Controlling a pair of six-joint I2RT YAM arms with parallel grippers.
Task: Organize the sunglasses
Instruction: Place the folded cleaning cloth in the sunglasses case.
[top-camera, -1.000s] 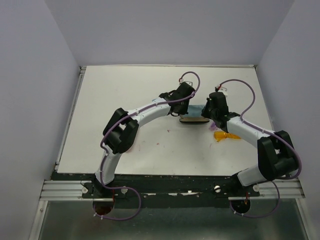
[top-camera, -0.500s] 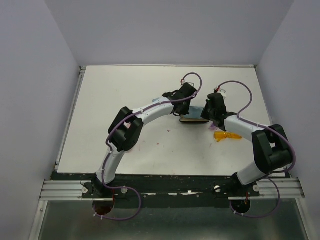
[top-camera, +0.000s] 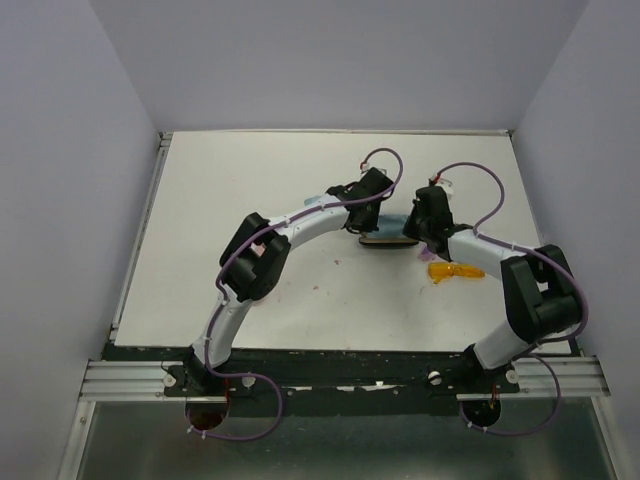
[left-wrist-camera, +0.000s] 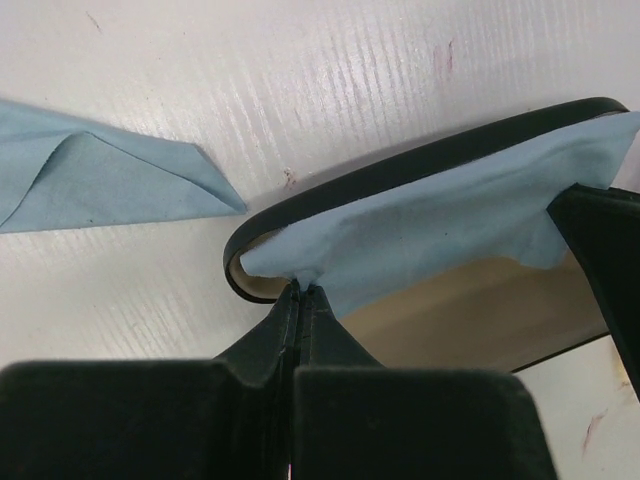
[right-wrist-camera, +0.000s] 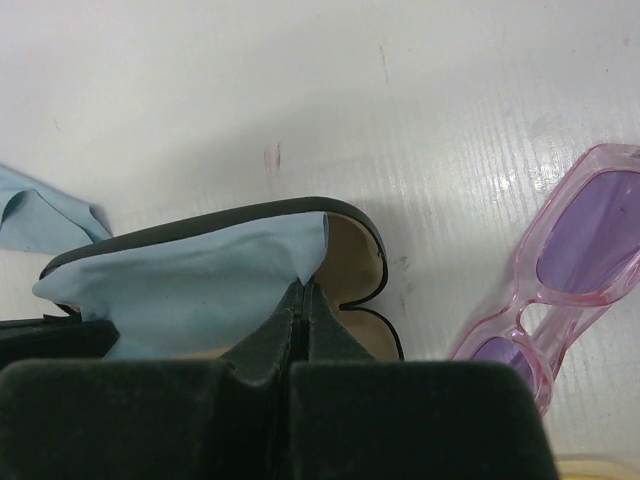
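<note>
An open black case (left-wrist-camera: 420, 165) with a tan lining lies mid-table, also in the right wrist view (right-wrist-camera: 355, 250) and the top view (top-camera: 388, 240). A light blue cloth (left-wrist-camera: 450, 215) is stretched over it, seen too in the right wrist view (right-wrist-camera: 190, 285). My left gripper (left-wrist-camera: 300, 290) is shut on one corner of the cloth. My right gripper (right-wrist-camera: 303, 285) is shut on the other corner. The pink-purple sunglasses (right-wrist-camera: 560, 270) lie on the table right of the case. The orange sunglasses (top-camera: 455, 271) lie near the right arm.
A second light blue cloth (left-wrist-camera: 100, 180) lies on the white table left of the case, its edge also in the right wrist view (right-wrist-camera: 40, 215). Grey walls ring the table (top-camera: 250, 170).
Both arms have shifted slightly and settled lower over the case; the grippers stay shut on the cloth. The case and orange sunglasses have not moved.
</note>
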